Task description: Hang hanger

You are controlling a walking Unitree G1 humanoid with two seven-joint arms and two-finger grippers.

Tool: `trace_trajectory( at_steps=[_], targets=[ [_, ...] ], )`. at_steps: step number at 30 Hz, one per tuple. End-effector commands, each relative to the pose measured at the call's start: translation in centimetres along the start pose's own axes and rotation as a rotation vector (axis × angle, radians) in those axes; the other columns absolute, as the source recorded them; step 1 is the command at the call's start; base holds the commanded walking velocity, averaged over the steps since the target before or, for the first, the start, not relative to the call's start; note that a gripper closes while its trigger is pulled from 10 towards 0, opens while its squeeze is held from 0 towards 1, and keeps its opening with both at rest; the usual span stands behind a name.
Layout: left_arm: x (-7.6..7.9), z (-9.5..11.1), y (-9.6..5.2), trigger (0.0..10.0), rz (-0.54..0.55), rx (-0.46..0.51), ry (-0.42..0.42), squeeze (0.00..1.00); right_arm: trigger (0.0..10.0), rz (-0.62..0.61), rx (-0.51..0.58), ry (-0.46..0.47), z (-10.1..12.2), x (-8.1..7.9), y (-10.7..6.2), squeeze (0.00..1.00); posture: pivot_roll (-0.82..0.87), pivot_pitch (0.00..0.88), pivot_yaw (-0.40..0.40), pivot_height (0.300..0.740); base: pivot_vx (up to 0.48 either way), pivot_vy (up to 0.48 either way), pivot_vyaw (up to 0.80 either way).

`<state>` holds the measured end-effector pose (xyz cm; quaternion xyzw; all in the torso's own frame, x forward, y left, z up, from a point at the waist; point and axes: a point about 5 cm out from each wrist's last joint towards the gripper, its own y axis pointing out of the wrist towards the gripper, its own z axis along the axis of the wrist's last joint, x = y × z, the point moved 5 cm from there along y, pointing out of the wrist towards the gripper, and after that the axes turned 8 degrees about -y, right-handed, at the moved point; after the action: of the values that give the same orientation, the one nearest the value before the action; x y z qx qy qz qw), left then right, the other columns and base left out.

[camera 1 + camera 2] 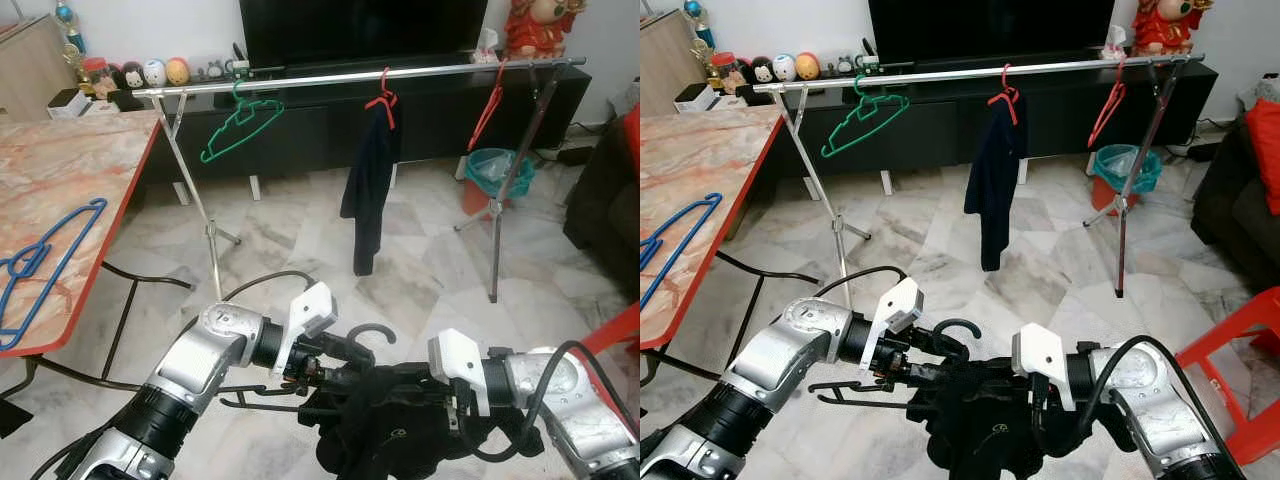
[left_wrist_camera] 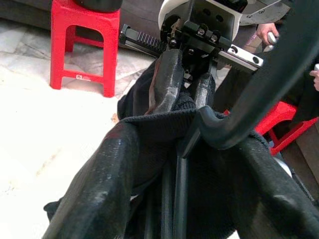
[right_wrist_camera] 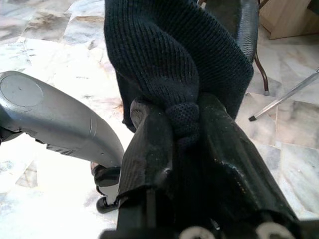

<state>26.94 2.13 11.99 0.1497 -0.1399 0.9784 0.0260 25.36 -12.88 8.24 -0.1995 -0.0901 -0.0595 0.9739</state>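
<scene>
I have both arms low in the bottom centre of the head views. My left gripper is open around the neck of a black hanger whose hook curls up above the fingers; a dark knit garment is bunched over it. My right gripper has its fingers pinched tight on a fold of that same knit, facing the left one.

Across the top of the frame runs the silver rail on its crossed legs. A green hanger hangs toward its left end, a red hanger carrying a dark hanging garment near the middle, and a bare red hanger toward the right. Open marble floor lies between me and the rail.

At the left edge the red-rimmed surface holds a blue hanger. Behind the rail sit the TV and a teal bin; a red stool is lower right. I see a small pale mark on the knit, unreadable.
</scene>
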Motion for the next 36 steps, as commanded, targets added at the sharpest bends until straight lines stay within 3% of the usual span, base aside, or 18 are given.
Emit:
trace_trajectory(
  at_steps=[1, 2, 6, 21, 24, 28, 31, 36],
  targets=[
    [0.6, 1.4, -0.3, 10.0, -0.045, 0.028, 0.071, 1.0, 0.0, -0.021, -0.026, 0.001, -0.4, 0.3, -0.2, 0.0, -0.04, 0.0, 0.063, 0.74, 0.0, 0.0, 0.0],
    [0.4, 1.3, -0.6, 10.0, -0.033, 0.023, 0.073, 0.0, 0.0, -0.026, -0.033, 0.0, -0.5, 0.3, -0.3, 0.0, -0.04, 0.0, 0.063, 0.74, 0.0, 0.0, 0.0],
    [0.0, 1.0, -1.7, 10.0, -0.012, 0.006, 0.075, 0.0, 0.0, -0.052, -0.061, -0.004, -1.0, 0.6, -0.5, 0.0, -0.03, 0.0, 0.063, 0.74, 0.0, 0.0, 0.0],
    [-0.9, 0.3, -3.6, 10.0, 0.057, -0.023, 0.064, 0.0, 0.0, -0.141, -0.167, 0.007, -3.2, 1.7, -1.7, 0.0, -0.03, 0.0, 0.059, 0.74, 0.0, 0.0, 0.0],
    [-1.4, 0.0, -4.1, 10.0, 0.091, -0.03, 0.058, 0.0, 0.0, -0.151, -0.234, 0.001, -4.4, 1.5, -2.0, 0.0, -0.03, 0.0, 0.058, 0.74, 0.0, 0.0, 0.0],
    [-2.8, -0.1, -5.6, 10.0, 0.2, -0.02, 0.048, 0.0, 0.0, -0.187, -0.25, 0.017, -5.0, 1.6, -2.2, 0.0, -0.03, 0.0, 0.058, 0.74, 0.0, 0.0, 0.0],
    [-5.1, -0.4, -8.9, 10.0, 0.404, 0.015, 0.022, 0.0, 0.0, -0.214, -0.267, 0.027, -5.6, 1.5, -2.4, 0.0, -0.03, 0.0, 0.059, 0.74, 0.0, 0.0, 0.0],
    [-6.0, -1.0, -10.7, 10.0, 0.512, 0.037, -0.006, 0.0, 0.0, -0.228, -0.291, 0.033, -6.3, 1.4, -2.6, 0.0, -0.03, 0.0, 0.059, 0.74, 0.0, 0.0, 0.0]
  ],
)
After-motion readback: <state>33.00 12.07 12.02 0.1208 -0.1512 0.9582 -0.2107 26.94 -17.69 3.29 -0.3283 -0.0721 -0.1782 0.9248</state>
